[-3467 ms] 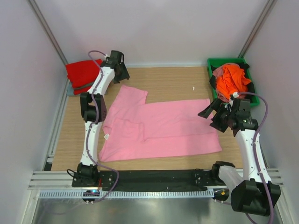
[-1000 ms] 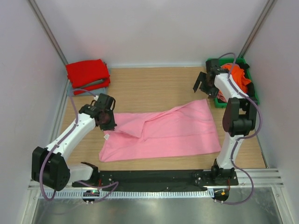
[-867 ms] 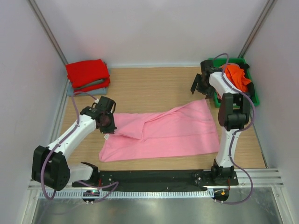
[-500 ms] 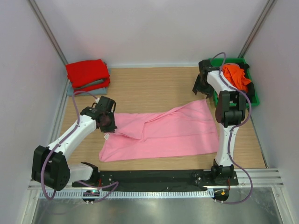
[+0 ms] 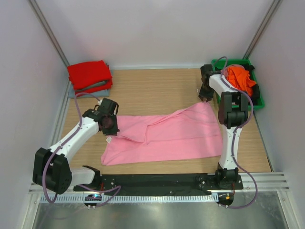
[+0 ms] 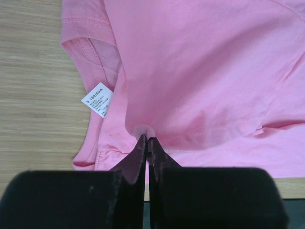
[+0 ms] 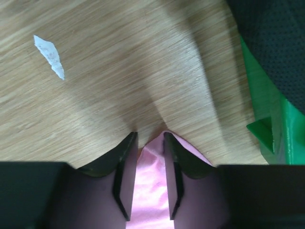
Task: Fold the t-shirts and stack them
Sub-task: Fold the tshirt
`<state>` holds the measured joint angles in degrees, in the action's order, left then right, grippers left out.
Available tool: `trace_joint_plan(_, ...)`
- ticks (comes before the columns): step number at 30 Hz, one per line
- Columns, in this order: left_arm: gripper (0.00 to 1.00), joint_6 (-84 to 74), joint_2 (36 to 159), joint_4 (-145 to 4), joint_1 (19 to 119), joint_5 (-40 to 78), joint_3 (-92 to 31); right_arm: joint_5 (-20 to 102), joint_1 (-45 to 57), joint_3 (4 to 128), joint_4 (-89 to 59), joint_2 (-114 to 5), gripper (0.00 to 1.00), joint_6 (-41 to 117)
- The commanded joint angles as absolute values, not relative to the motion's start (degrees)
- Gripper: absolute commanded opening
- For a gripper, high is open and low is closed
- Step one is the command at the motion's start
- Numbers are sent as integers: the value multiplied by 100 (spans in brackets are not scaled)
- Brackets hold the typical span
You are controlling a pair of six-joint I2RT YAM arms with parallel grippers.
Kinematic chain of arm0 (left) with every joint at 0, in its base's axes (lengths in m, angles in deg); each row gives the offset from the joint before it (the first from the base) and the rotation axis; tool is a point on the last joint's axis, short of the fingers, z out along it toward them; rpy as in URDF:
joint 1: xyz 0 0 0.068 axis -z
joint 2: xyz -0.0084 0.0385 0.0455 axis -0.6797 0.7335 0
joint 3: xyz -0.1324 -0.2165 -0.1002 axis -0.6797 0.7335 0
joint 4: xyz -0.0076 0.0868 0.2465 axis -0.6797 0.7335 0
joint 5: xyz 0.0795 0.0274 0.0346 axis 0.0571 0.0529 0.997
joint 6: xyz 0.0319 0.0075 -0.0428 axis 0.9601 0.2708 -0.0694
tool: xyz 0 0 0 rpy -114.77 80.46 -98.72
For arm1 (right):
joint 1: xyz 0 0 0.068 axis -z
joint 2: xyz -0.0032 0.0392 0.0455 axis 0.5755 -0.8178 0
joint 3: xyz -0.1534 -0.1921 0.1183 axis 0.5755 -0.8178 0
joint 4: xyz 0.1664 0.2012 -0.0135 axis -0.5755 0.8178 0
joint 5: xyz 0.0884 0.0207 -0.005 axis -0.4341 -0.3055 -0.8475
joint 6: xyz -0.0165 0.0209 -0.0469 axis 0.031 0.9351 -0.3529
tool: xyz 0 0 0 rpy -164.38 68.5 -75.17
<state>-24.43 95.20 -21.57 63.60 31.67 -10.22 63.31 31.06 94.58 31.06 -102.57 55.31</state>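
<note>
Pinching a fold of the light pink fabric t-shirt (image 5: 167,133), the left pincer (image 6: 147,139) is held clenched. The right pincer (image 7: 150,138) is seen part-open, astride the shirt's far right corner, beside the green plastic bin (image 7: 267,128). The shirt is spread on the wooden bench (image 5: 157,83). A folded bright red t-shirt (image 5: 88,73) is stacked far left.

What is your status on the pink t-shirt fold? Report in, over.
Left hand shut on pink t-shirt, left end. Right hand astride its far right corner, jaws apart. White scrap on table, clear of cloth.
</note>
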Motion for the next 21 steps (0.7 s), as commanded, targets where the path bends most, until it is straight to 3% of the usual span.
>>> trace_joint_plan(1,0,-2368,9544,-2295,6365,3140,-1086,6546,3074,9295,3002,-10224,33,5503)
trace_joint_plan(2,0,-2368,9544,-2295,6365,3148,-1086,6564,3083,9278,2993,-10224,24,5503)
trace_joint_plan(7,0,-2359,9579,-2287,6365,3175,-1103,6634,3074,9146,2967,-10171,1,5459)
trace_joint_plan(21,0,-2438,9474,-1725,6365,3280,-2017,6907,3091,9040,3195,-9266,1,5187)
